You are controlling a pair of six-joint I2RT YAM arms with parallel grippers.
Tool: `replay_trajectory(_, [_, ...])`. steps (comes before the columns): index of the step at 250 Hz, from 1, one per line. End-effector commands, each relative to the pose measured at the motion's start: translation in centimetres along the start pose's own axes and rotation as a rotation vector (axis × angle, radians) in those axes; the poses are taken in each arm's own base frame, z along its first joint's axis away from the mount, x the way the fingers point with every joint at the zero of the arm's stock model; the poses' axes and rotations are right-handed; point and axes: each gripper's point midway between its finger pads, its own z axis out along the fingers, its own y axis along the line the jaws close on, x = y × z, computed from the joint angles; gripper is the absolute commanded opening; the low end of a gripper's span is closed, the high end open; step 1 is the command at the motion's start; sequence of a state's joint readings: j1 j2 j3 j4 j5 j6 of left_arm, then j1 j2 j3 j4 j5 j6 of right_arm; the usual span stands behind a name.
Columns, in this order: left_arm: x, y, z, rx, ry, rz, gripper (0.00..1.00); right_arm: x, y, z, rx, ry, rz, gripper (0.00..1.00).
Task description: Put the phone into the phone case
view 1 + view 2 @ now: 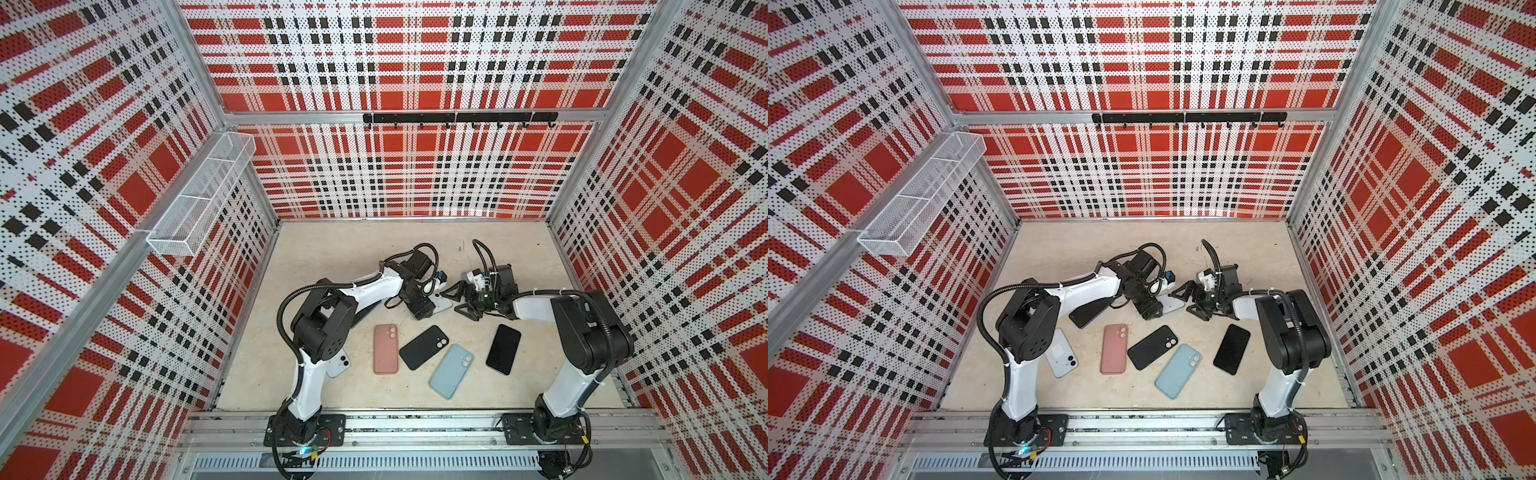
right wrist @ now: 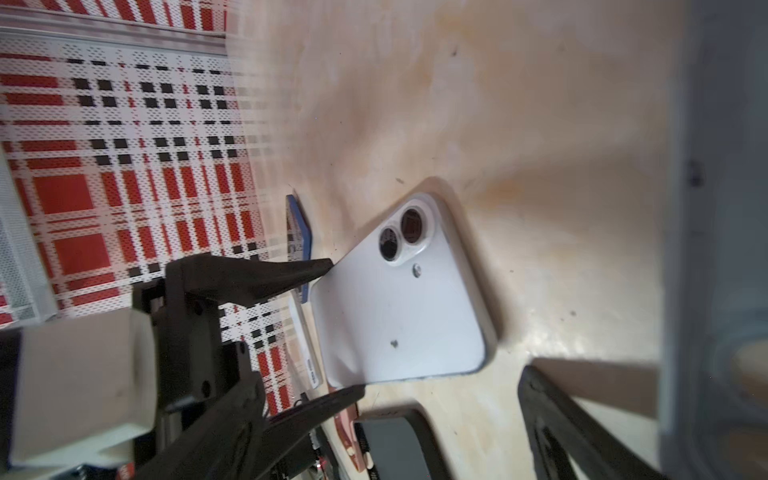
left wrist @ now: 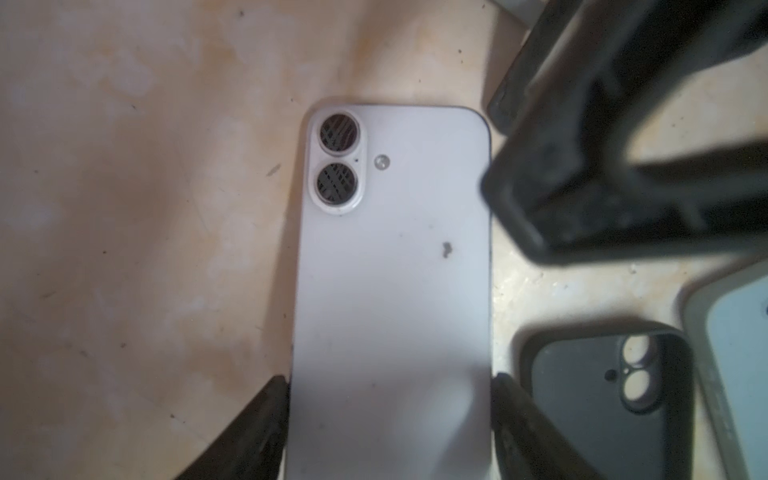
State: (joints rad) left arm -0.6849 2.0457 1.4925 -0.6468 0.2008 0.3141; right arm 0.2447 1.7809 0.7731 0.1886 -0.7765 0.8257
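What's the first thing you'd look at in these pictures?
The loud red, black and white checked walls all around jump out first. Next, two robot arms meet in the middle at a white phone: the left gripper clamps its sides, and the right gripper is open beside it. Nearer the arm bases lie a pink case, a black case and a light blue case.

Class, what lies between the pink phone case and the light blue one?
A black phone case lies between the pink case and the light blue case, seen in both top views.
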Motion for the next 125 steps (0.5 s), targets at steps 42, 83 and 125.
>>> replay_trajectory(42, [-2.0, 0.0, -1.8, 0.005, -0.087, -0.007, 0.3, 0.1, 0.1, 2.4, -0.119, -0.013, 0.077, 0.87])
replay_trajectory(83, [-1.9, -0.2, -1.6, 0.01, -0.085, -0.007, 0.3, -0.2, -0.1, 2.6, -0.159, -0.046, 0.105, 0.71])
replay_trajectory(125, [-1.8, -0.4, -1.3, 0.017, -0.08, -0.006, 0.3, -0.5, 0.0, 2.4, -0.162, -0.073, 0.093, 0.58])
